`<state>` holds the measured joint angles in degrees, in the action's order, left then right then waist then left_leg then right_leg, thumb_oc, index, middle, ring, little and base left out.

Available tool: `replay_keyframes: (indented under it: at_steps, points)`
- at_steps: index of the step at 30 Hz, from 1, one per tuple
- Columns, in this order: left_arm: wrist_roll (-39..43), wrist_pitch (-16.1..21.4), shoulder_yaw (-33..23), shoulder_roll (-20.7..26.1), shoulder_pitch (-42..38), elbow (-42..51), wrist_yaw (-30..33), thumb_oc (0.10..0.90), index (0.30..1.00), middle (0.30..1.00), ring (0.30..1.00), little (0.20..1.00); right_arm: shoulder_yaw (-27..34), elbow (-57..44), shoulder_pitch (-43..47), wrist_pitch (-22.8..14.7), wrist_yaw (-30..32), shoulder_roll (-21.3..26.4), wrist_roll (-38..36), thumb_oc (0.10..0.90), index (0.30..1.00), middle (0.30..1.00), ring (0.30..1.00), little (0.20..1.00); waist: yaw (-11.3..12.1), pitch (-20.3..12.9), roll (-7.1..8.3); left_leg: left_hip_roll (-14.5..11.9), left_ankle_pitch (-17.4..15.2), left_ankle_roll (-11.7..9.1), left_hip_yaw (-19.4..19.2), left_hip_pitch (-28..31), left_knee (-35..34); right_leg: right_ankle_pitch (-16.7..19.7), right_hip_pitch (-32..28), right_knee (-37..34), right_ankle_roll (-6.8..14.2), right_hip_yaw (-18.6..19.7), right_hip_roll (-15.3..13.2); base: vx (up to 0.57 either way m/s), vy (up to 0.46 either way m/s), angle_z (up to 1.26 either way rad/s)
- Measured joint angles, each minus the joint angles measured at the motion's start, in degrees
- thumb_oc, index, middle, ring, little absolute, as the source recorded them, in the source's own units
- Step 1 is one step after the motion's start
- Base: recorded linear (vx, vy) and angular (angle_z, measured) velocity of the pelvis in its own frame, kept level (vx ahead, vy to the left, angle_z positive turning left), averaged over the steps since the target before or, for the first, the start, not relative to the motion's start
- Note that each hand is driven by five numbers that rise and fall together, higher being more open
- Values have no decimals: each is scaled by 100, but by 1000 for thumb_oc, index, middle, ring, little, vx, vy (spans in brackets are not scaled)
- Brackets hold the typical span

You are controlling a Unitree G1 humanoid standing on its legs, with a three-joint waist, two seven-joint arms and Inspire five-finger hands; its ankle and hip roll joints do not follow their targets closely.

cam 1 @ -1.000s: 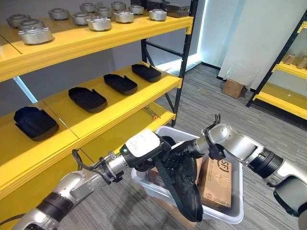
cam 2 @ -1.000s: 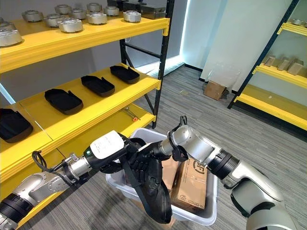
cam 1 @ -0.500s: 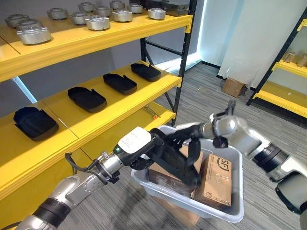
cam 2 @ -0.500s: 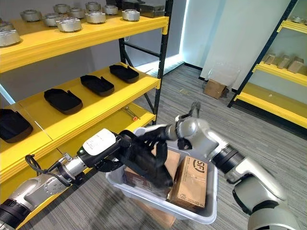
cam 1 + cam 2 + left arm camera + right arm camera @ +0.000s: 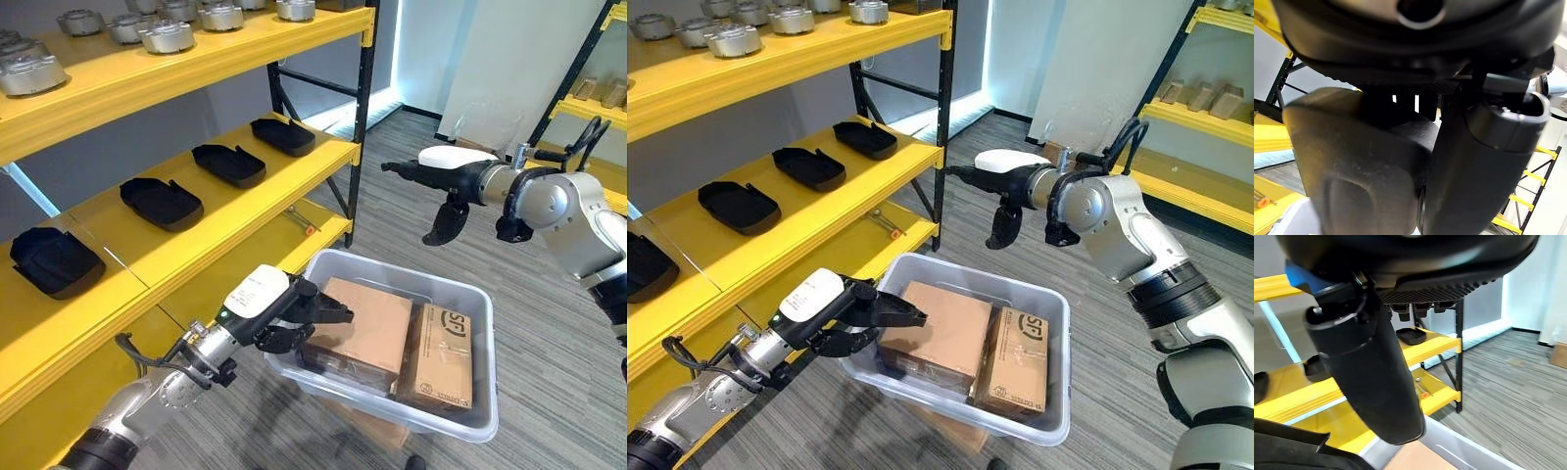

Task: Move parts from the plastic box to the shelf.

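Yellow shelf (image 5: pixel 245 211) carries black parts (image 5: pixel 162 202) in a row, with bare board between them and the front edge. Plastic box (image 5: pixel 460 431) stands on grey floor beside it, holding cardboard cartons (image 5: pixel 362 328). Left hand (image 5: pixel 294 313) at the box's near rim, fingers closed, empty. Right hand (image 5: pixel 441 181) above the box, relaxed, empty.

Cartons (image 5: pixel 367 318) in box (image 5: pixel 460 431) (beside shelf (image 5: pixel 245 211)).

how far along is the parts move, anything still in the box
Four black parts already lie on the yellow shelf. The left hand sits at the plastic box rim; the right hand hangs open, empty, above it. Two cardboard boxes remain inside.
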<state>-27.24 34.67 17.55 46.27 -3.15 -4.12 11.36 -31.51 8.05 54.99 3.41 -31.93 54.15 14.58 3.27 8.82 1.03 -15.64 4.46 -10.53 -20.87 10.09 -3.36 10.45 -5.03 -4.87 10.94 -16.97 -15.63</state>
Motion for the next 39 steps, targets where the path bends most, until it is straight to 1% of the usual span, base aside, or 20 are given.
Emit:
replay_keyframes:
  at_steps: [5,12,15,16,17,19,21,23,25,29,31,32,35,36,39]
  points:
    - [0,9,0,0,4,3,-23,400,300,300,300,300,0,-136,-10,76,56,-53,8,900,1000,1000,1000,1000,-4,2,3,1,12,-20,-2,0,0,0,1,0,0,2,1,0,0,0]
    - [2,7,0,-5,5,11,-59,400,300,300,300,300,78,-186,-126,71,617,-76,113,900,1000,1000,1000,1000,-7,2,4,3,12,-22,-5,0,0,-1,4,0,1,5,1,0,0,0]
    - [2,0,-1,-34,5,20,-59,400,300,300,300,300,203,-507,-308,162,742,-95,113,900,1000,1000,1000,1000,-25,3,3,6,9,-17,-11,0,0,-1,14,0,1,15,-1,0,0,0]
    - [2,-4,-1,-63,7,29,-59,400,300,300,300,300,363,-773,-482,245,742,-118,114,900,1000,1000,1000,1000,-20,4,2,6,7,-14,-22,-3,-1,-1,28,0,1,29,-1,-11,3,-6]
    - [1,-22,-5,-77,25,30,-60,400,300,300,300,300,557,-1093,-682,335,741,-222,113,900,1000,1000,1000,1000,-23,4,2,8,7,-15,-42,-2,-1,0,44,0,0,56,-1,-11,2,-7]
    - [-2,-76,-23,-130,41,34,-62,400,300,300,300,300,784,-1372,-935,414,748,-397,114,900,1000,1000,1000,1000,-60,8,-5,12,7,-16,-54,0,-1,1,53,1,-1,72,-2,-6,3,-3]
    - [-3,-125,-93,-288,90,33,-59,400,300,300,300,300,911,-1696,-1276,584,752,-602,136,900,1000,1000,1000,1000,-123,11,-10,19,7,-16,-58,0,-1,2,58,1,-1,78,-6,0,0,0]
    - [-10,-130,-92,-291,119,33,-55,400,300,300,300,300,917,-1786,-1517,631,752,-738,171,900,1000,1000,1000,1000,-177,11,-10,19,0,-9,-68,4,-1,2,62,1,-1,92,-6,-8,-1,-2]
    - [-14,-132,-92,-305,139,34,-31,400,300,300,300,300,1006,-1797,-1900,702,799,-903,230,900,1000,1000,1000,1000,-201,19,-20,20,-9,3,-81,5,-1,2,72,1,-2,107,-6,-13,-4,-4]
    - [-16,-182,-98,-462,189,34,57,400,300,300,300,300,1008,-1763,-2533,828,886,-939,228,900,1000,1000,1000,1000,-237,51,-65,24,-30,18,-99,4,0,2,87,1,-1,124,-8,0,0,0]
    - [-17,-220,-99,-486,201,36,69,400,300,300,300,300,1011,-1638,-2686,827,933,-999,221,900,1000,1000,1000,1000,-272,59,-66,23,-32,18,-101,4,0,2,90,1,-1,126,-7,0,0,0]
    - [-16,-228,-118,-487,231,45,85,400,300,300,300,300,1024,-1572,-2834,830,1063,-1059,208,900,1000,1000,1000,1000,-292,69,-67,24,-36,15,-104,5,0,2,91,1,-1,130,-7,0,0,0]
    - [-18,-262,-183,-496,245,48,192,400,300,300,300,300,1026,-1397,-2905,832,1214,-1123,-6,900,1000,1000,1000,1000,-317,141,-69,27,-36,14,-115,13,2,3,97,1,-1,151,-7,2,-2,-1]
    - [-18,-321,-212,-523,250,56,316,400,300,300,300,300,1031,-1391,-3022,837,1443,-1129,-73,900,1000,1000,1000,1000,-314,164,-81,25,-36,14,-114,13,2,3,97,1,-1,151,-6,0,0,0]
    - [-60,-408,-455,-624,389,187,488,400,300,300,300,300,1065,-1280,-3096,773,1767,-1281,-184,900,1000,1000,1000,1000,-302,165,-81,26,-35,11,-106,12,1,3,96,1,-1,147,-6,0,0,0]
